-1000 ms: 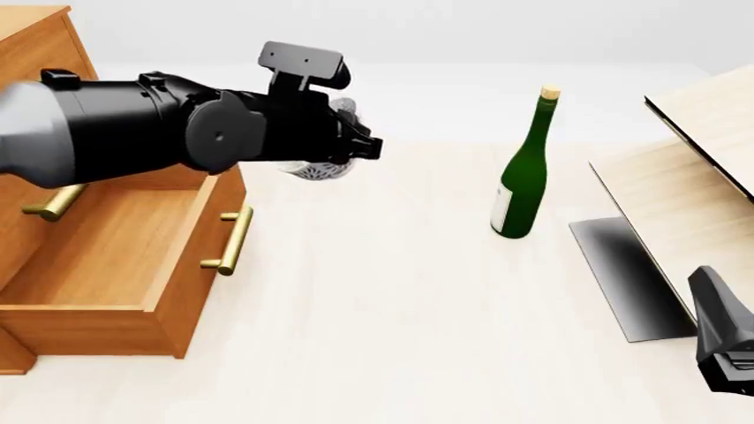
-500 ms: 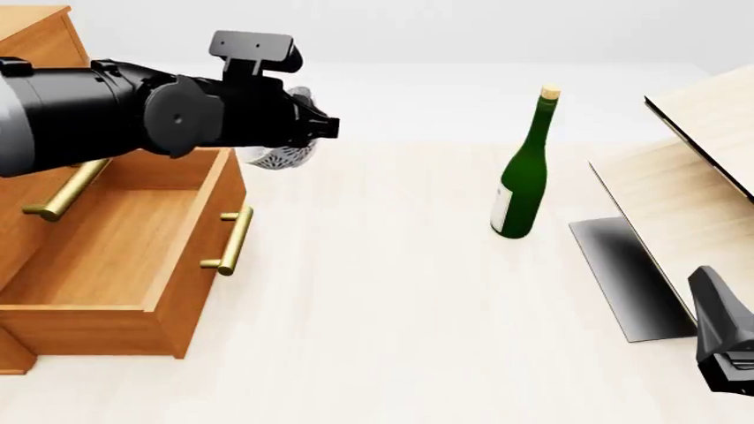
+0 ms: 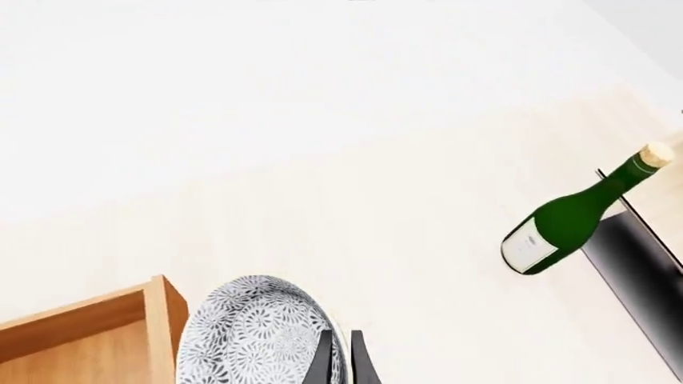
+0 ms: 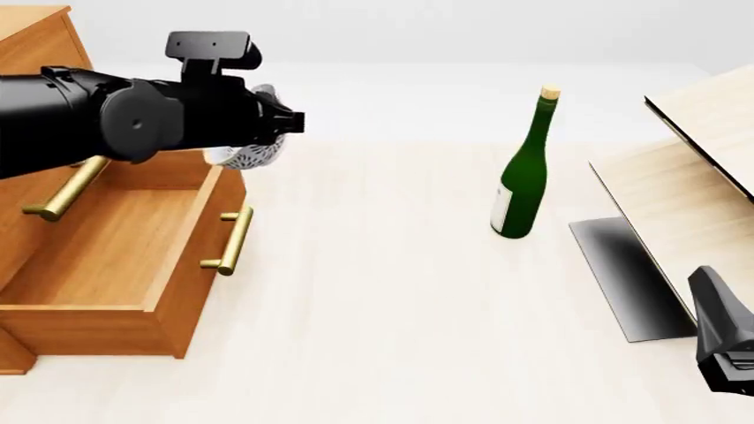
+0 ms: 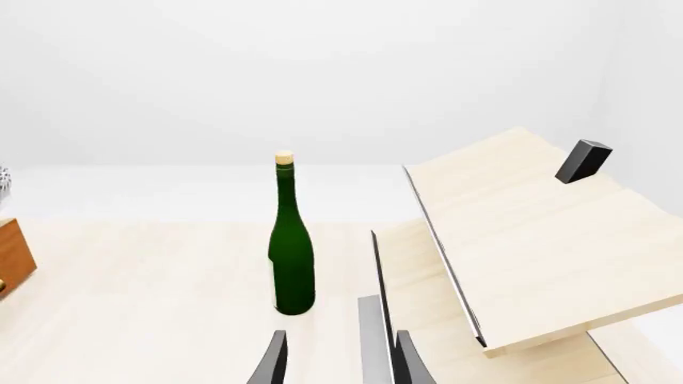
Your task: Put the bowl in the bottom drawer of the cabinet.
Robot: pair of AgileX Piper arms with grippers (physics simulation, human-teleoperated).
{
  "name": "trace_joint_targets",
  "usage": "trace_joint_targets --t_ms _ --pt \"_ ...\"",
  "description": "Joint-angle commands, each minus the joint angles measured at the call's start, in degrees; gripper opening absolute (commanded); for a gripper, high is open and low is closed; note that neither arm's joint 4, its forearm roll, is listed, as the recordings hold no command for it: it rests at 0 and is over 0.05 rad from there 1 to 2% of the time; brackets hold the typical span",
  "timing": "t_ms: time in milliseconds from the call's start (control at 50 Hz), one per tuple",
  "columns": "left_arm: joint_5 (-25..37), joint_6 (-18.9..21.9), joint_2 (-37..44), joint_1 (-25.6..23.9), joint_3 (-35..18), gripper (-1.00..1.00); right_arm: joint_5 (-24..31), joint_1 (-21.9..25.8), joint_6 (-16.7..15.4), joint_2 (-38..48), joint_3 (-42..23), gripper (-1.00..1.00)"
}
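Note:
The white speckled bowl (image 4: 250, 157) hangs tilted in the air just over the far right corner of the open bottom drawer (image 4: 104, 252), with my left gripper (image 4: 267, 140) shut on its rim. In the left wrist view the bowl (image 3: 256, 336) is pinched between the two dark fingers (image 3: 321, 362), beside the drawer's wooden wall (image 3: 162, 328). The orange-brown cabinet (image 4: 35, 44) stands at the far left. My right gripper (image 5: 339, 364) is open and holds nothing; it rests low at the near right (image 4: 721, 340).
A tall green wine bottle (image 4: 522, 172) stands upright mid-table, right of the drawer. A pale wood structure (image 4: 695, 168) with a dark panel (image 4: 624, 278) fills the right side. The drawer's brass handle (image 4: 231, 240) juts toward the table's middle.
My left arm has carried the bowl leftward, from over the bare table to above the drawer's right corner. The right arm has not moved.

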Motion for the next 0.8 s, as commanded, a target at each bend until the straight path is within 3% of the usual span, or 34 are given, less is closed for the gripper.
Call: trace_joint_targets --t_ms 20,800 --pt "-1.1 -0.5 -1.5 1.5 1.7 -1.00 0.0 0.0 0.0 0.0 0.0 1.00" --pt "-3.1 -0.8 -9.7 7.4 9.0 -1.00 0.0 0.0 0.0 0.0 0.0 1.00"
